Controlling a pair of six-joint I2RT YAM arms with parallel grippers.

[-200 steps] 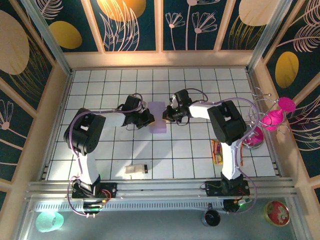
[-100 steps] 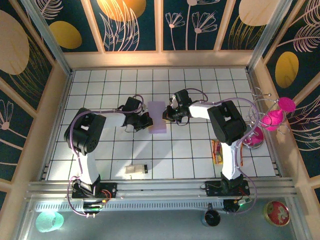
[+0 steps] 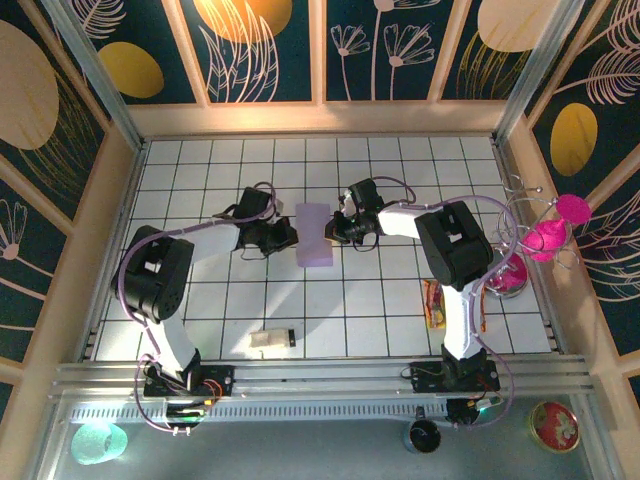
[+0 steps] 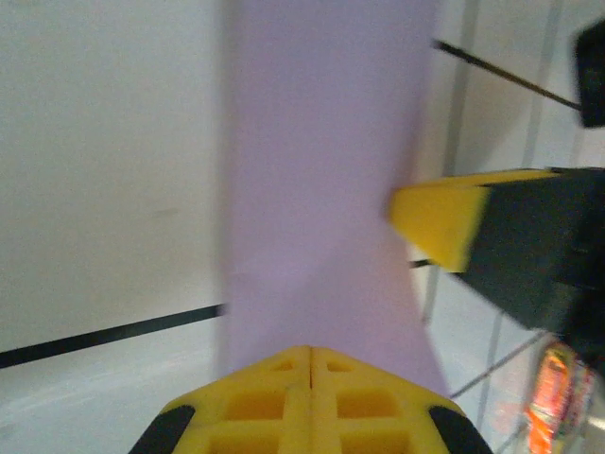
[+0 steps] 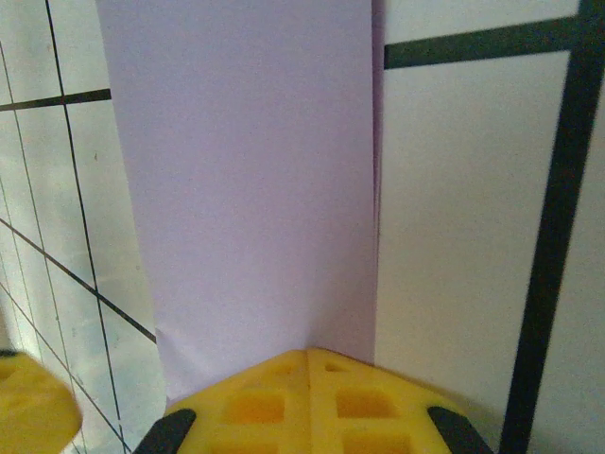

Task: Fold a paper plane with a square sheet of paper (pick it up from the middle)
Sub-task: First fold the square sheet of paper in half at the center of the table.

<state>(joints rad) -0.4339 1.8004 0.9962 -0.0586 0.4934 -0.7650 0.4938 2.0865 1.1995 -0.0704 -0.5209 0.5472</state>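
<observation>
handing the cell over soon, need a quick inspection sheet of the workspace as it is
surface: white grid-tiled table, flat, nothing spilled seen
job's things: lilac paper lies mid-table as a narrow rectangle, apparently folded in half; not yet a plane
clutter: white block with black end near the front; snack packet beside the right arm
tools: left tool shut at the paper's left edge; right tool shut at its right edge
cables: lilac cables loop along both arms, clear of the paper
surroundings: pink items on a wire stand at right; tin and teal cup in front of the rail
</observation>
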